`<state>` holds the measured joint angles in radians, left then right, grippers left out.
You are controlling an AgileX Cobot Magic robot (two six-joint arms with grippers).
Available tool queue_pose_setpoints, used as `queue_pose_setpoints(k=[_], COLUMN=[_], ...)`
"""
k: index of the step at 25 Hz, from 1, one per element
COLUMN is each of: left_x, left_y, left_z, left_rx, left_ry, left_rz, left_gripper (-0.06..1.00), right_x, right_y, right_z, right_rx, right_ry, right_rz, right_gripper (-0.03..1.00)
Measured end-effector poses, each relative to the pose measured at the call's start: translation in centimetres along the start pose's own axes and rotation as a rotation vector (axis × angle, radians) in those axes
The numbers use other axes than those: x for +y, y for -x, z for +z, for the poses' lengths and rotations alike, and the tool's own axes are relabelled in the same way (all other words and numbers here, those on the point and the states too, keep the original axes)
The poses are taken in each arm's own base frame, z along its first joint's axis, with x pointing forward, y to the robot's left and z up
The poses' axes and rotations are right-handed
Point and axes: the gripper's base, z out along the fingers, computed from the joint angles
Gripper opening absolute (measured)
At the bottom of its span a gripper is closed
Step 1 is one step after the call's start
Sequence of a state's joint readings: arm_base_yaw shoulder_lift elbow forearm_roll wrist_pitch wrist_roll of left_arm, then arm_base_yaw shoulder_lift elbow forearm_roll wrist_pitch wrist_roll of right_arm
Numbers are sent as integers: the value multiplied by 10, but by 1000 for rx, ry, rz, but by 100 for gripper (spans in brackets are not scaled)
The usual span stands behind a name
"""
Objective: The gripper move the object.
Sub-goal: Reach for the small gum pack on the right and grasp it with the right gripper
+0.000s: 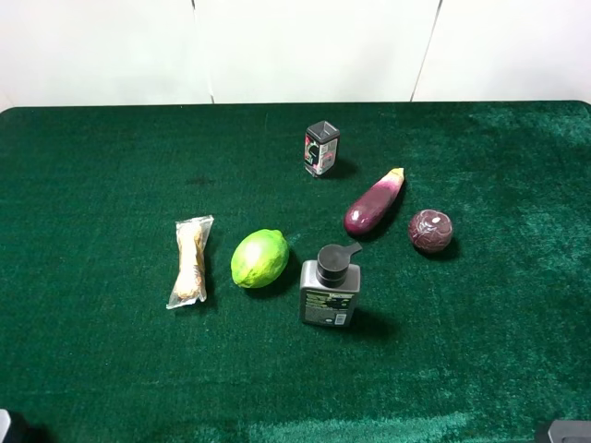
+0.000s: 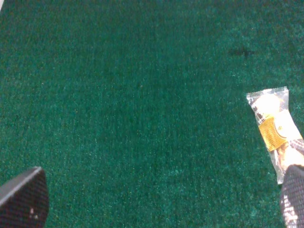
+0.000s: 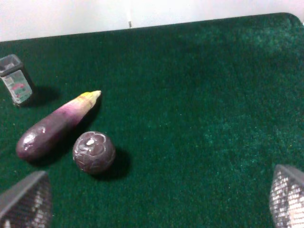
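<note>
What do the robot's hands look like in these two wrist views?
Only the fingertips show. The left hand has two dark, nearly black fingers with rounded tips and a finely textured surface. The right hand has greyer fingers with a grid-patterned face. No cables show.

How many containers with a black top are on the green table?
2. The small boxy container is at the far middle; the grey pump bottle is nearer, right of the lime. None seems hidden.

The green surface [image 1: 102, 369] is carrying the boxy object [image 1: 321, 148] standing at the back, an eggplant [image 1: 374, 203], a purple ball [image 1: 430, 231], a lime [image 1: 259, 258], a grey pump bottle [image 1: 331, 288] and a wrapped snack [image 1: 190, 261].
</note>
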<state>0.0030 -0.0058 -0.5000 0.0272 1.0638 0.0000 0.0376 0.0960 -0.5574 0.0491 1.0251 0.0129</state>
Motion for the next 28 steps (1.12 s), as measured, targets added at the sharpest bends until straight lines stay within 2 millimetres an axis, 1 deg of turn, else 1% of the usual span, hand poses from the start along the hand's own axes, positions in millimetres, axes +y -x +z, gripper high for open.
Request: queue_pose_setpoints(k=[2,5,10,16,20,23,28], left_x=[0,0,0,0,0,0,0], left_y=[0,0,0,0,0,0,0], left_z=[0,0,0,0,0,0,0], left_rx=[0,0,0,0,0,0,0], left_ry=[0,0,0,0,0,0,0], left_rz=[0,0,0,0,0,0,0], left_gripper=[99,99,99,99,99,99,99], right_x=[1,4,5,8,12,21,44], right_y=[16,40,79,124,147,163,180], right_z=[2,13,38,80,111,133,173], right_rx=[23,85,189,312,367,394,446], right_ry=[10,25,38,75,117,156,208], right_rz=[8,18,-8,-64,-104,-156,-243], right_gripper=[70,70,70,70,70,70,70])
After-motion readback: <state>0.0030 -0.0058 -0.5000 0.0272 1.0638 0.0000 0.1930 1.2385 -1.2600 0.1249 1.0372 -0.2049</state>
